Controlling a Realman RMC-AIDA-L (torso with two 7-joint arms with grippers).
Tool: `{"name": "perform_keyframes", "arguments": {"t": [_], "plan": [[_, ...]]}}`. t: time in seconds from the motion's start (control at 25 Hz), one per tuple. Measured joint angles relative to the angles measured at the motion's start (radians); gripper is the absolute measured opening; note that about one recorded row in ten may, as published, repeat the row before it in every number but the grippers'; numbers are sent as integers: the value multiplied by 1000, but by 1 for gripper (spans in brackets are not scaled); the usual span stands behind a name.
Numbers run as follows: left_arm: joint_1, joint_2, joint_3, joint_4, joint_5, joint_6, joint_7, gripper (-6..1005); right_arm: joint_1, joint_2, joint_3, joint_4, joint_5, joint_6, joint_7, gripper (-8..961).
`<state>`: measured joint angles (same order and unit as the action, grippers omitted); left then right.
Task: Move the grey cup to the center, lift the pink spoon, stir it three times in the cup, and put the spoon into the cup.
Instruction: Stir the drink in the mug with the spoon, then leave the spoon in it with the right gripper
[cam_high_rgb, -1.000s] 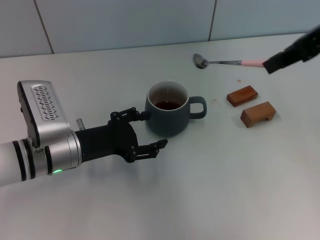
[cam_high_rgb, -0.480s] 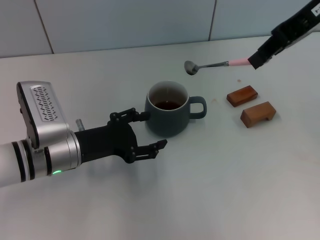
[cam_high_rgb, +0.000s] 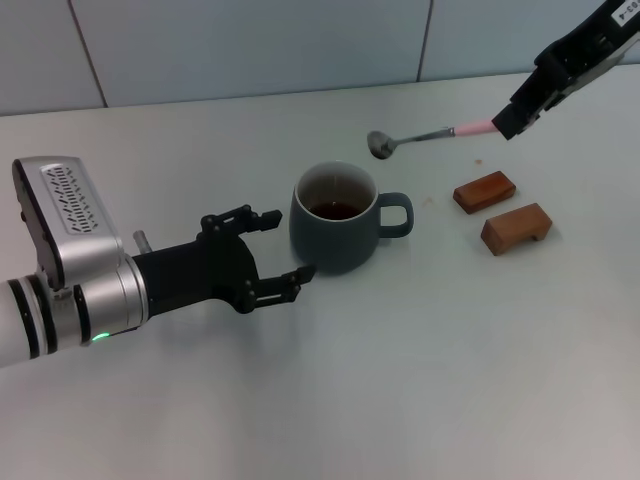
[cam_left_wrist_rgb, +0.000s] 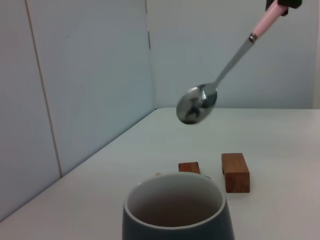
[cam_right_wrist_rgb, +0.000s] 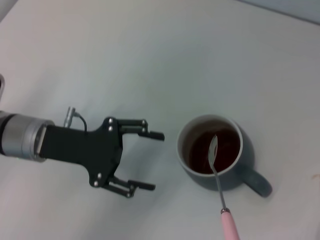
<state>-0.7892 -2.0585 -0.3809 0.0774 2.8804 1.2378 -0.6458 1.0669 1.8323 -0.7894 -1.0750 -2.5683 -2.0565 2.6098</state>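
Nearest, at about eight o'clock of the table in the head view, the left gripper (cam_high_rgb: 272, 250) sits low with its jaws spread wide and nothing between them, its fingertips just beside the grey cup (cam_high_rgb: 335, 220) but apart from it. If that arm drifts toward three o'clock, a finger could nudge the mug off its spot or tip it just as the spoon comes down.

Next, the grey cup stands upright near the middle of the table, handle pointing to three o'clock, with brown staining or liquid at its bottom. It has no hold on it now, so a hard stir against the wall would likely slide it.

Farther off, at about three o'clock of the cup, two brown wooden blocks (cam_high_rgb: 501, 210) lie on the table (cam_high_rgb: 400, 380), well clear of the path.

Farthest, toward one o'clock, the right gripper (cam_high_rgb: 512, 123) pinches the pink handle end of the pink spoon (cam_high_rgb: 415, 137), which hangs in the air above the table with its bowl lower and nearer the cup. The grip is at the very tip of a thin handle, so the spoon may pivot or slip; if the bowl swings, it could strike the pale rim rather than enter the cup.
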Motion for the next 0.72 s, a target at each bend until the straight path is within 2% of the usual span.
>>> {"name": "perform_keyframes", "arguments": {"t": [0.56,0.72], "plan": [[-3,0,-16,12,0,-2,0,806,49,3,-67,134,-45,88,1,114],[-5,-1,-16,12,0,-2,0,806,63,-2,-74,194,-45,118,-4,114]]}}
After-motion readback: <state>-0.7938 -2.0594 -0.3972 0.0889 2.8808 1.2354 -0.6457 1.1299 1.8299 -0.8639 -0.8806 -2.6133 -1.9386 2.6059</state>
